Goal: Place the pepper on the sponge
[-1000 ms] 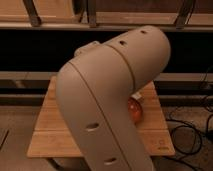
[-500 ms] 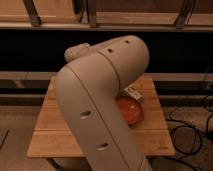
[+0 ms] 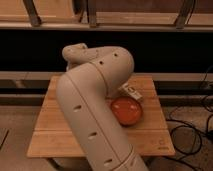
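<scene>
My beige arm (image 3: 92, 107) fills the middle of the camera view and rises from the bottom edge to a bent joint (image 3: 75, 52) over the back of the table, a little left of centre. The gripper is out of sight behind the arm. Neither the pepper nor the sponge shows; both are hidden or out of view. The wooden table (image 3: 150, 140) lies under the arm.
An orange bowl (image 3: 127, 110) sits on the right half of the table. A small white object (image 3: 131, 92) lies just behind it. Black cables (image 3: 192, 135) trail on the floor to the right. A dark shelf front runs behind the table.
The arm has swung left and folded back, so its upper link now points left. The whole orange bowl and the white object behind it have come into view.
</scene>
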You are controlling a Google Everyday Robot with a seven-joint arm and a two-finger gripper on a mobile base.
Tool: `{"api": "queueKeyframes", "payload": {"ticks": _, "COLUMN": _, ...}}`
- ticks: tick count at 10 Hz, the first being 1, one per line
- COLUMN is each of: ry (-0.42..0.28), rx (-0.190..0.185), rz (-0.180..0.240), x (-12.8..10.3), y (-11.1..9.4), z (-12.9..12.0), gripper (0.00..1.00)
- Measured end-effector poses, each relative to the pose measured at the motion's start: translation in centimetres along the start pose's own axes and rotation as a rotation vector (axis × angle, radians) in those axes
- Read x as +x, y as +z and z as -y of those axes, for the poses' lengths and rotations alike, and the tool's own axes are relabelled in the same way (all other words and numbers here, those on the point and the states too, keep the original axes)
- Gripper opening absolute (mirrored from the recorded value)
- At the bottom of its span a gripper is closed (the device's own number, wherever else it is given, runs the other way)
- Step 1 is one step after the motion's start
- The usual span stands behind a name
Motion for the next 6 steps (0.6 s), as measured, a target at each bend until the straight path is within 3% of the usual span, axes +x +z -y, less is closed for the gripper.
{"api": "queueKeyframes", "payload": {"ticks": 3, "ry": 0.008, "rx": -0.02, "rz": -0.136, "x": 0.7, "y": 4.1, "z": 0.0, "gripper": 0.0}}
{"api": "queueKeyframes", "payload": {"ticks": 6, "ry": 0.011, "rx": -0.007, "rz": -0.196, "x": -0.1, "y": 5.4, "z": 0.5, "gripper": 0.01}}
